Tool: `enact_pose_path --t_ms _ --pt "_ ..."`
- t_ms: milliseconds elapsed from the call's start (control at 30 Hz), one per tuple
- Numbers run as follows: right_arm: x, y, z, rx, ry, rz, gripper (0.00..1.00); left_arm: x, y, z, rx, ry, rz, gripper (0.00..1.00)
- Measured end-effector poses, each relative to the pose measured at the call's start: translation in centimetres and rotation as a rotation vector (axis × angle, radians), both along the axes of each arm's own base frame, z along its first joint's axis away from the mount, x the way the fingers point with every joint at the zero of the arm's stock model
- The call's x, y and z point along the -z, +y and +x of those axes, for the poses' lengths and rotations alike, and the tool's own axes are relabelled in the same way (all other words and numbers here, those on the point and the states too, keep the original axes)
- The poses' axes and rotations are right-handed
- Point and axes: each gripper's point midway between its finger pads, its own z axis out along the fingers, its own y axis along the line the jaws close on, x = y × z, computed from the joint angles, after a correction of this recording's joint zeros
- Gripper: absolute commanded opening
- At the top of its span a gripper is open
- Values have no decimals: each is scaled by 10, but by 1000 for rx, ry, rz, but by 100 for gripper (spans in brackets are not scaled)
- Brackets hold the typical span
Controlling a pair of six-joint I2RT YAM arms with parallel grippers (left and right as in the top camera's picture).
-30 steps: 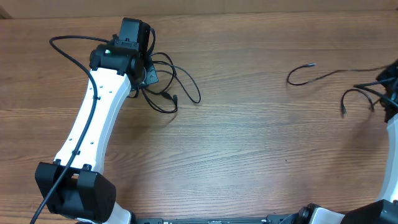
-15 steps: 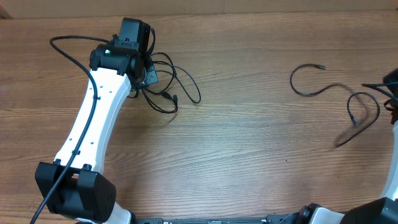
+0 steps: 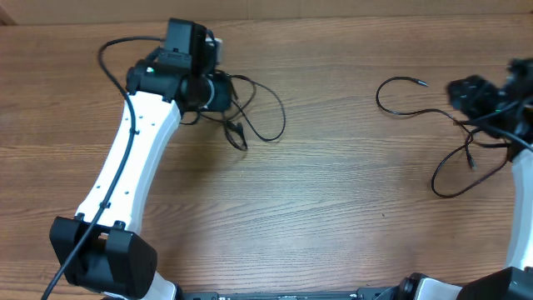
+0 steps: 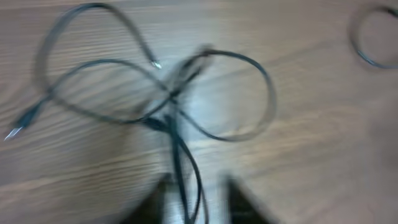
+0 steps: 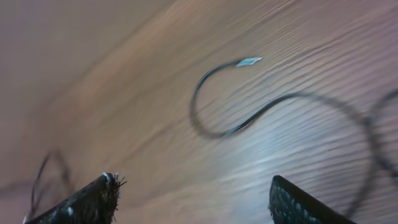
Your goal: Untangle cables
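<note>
The cables lie in two groups on the wooden table. A tangle of thin black loops [image 3: 237, 133] lies at the upper left, just right of my left gripper [image 3: 223, 90]. In the blurred left wrist view the loops cross at a knot [image 4: 171, 102]. Two strands run back between the parted fingers of the left gripper [image 4: 199, 202], which looks open. A separate black cord [image 3: 408, 113] curls at the right, left of my right gripper [image 3: 458, 90]. The right wrist view shows that cord [image 5: 224, 130] and its plug tip [image 5: 249, 61] ahead of the right gripper [image 5: 196, 199]. This gripper is wide open and holds nothing.
The white left arm [image 3: 133, 167] slants from the bottom left up to the tangle. A thicker black arm cable [image 3: 112, 50] arcs beside it. The right arm [image 3: 520, 208] runs along the right edge. Bare wood [image 3: 333, 200] lies between the two cable groups.
The left gripper has shifted slightly right and opened, and the tangle moved right with it. The right gripper has opened and come in from the right edge. Its cord now lies slack on the table.
</note>
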Motion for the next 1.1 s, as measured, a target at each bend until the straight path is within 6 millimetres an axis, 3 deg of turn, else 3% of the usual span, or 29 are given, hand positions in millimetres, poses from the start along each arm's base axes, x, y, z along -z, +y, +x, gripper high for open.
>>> enact_pose_path --t_ms 100,267,500,733,933,1100 --pt "8 40 -2 -153 28 -9 79 -1 -14 -7 116 -11 -13 75" --pt "28 103 -6 -382 85 -22 82 2 -5 -11 140 3 16 72" --pt "60 187 -17 -637 162 -25 82 15 51 -13 -97 96 120 68" --pt "76 268 -26 -854 125 -49 84 19 101 -14 -388 167 101 68" --pt "86 315 -42 -978 114 -57 82 19 109 -13 -454 185 56 67" --pt "111 343 -58 -1072 153 -71 79 19 107 -13 -456 188 45 68"
